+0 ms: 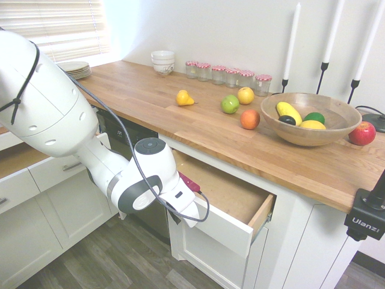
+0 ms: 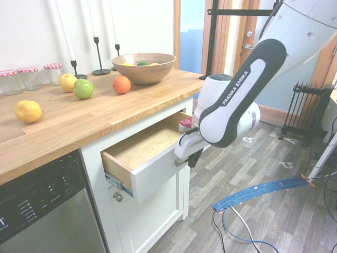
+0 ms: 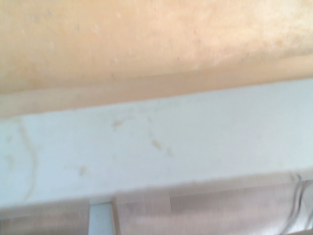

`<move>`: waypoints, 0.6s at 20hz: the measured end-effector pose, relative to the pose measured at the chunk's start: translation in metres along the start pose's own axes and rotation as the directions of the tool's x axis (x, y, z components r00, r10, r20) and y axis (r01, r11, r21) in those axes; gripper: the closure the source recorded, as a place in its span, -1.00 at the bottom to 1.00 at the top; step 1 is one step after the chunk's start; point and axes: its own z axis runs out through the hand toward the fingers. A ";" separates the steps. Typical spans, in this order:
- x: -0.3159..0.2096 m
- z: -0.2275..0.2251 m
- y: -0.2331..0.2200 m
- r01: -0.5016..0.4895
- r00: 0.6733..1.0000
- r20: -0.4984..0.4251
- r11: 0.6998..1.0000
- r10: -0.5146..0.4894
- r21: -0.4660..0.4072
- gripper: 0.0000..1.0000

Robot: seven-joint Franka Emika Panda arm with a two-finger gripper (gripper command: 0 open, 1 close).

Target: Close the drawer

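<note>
1. White-fronted, the open drawer (image 2: 158,174) was seen right at the gripper (image 2: 194,159), whose fingers were closed; whether its handle (image 2: 180,162) was gripped could not be told.
2. Above the gripper, the wooden bowl (image 2: 145,69) was held up by the worktop (image 2: 105,113).

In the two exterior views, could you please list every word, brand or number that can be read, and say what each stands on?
"FRANKA EMIKA": on the white and dark-grey robot arm.
"Ulanzi": on the black clamp-like mount at the counter's right edge.
Too small to read: the markings on the dishwasher's black control panel.
</note>
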 end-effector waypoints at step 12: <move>0.036 0.013 -0.061 0.013 0.999 -0.033 0.998 -0.011 0.060 1.00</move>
